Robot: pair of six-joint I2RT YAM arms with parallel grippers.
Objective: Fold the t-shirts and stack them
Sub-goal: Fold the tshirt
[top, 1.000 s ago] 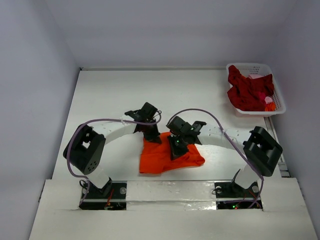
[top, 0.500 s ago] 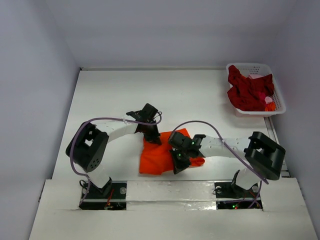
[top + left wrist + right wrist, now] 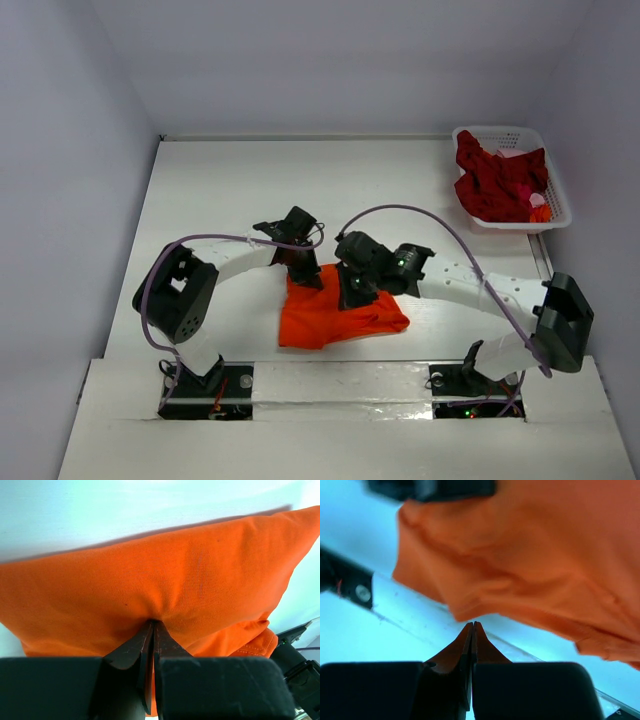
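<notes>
The bright orange t-shirt (image 3: 322, 320) lies folded into a small rumpled block near the table's front edge. My left gripper (image 3: 306, 277) sits at its far left edge; in the left wrist view its jaws (image 3: 153, 623) are shut, tips buried in a pucker of the orange cloth (image 3: 175, 575). My right gripper (image 3: 352, 292) hovers over the shirt's far middle. In the right wrist view its jaws (image 3: 472, 624) are shut and empty, just off the edge of the blurred orange cloth (image 3: 545, 555). Dark red t-shirts (image 3: 495, 185) lie heaped in the basket.
The white lattice basket (image 3: 497, 130) stands at the back right by the wall. The table's raised front ledge (image 3: 340, 375) runs just in front of the shirt. My two arms are close together over the shirt; the left gripper's body shows in the right wrist view (image 3: 430, 487).
My right gripper swung toward the front edge over the shirt's right part, then came back to the far middle. The left gripper and the shirt have stayed in place.
</notes>
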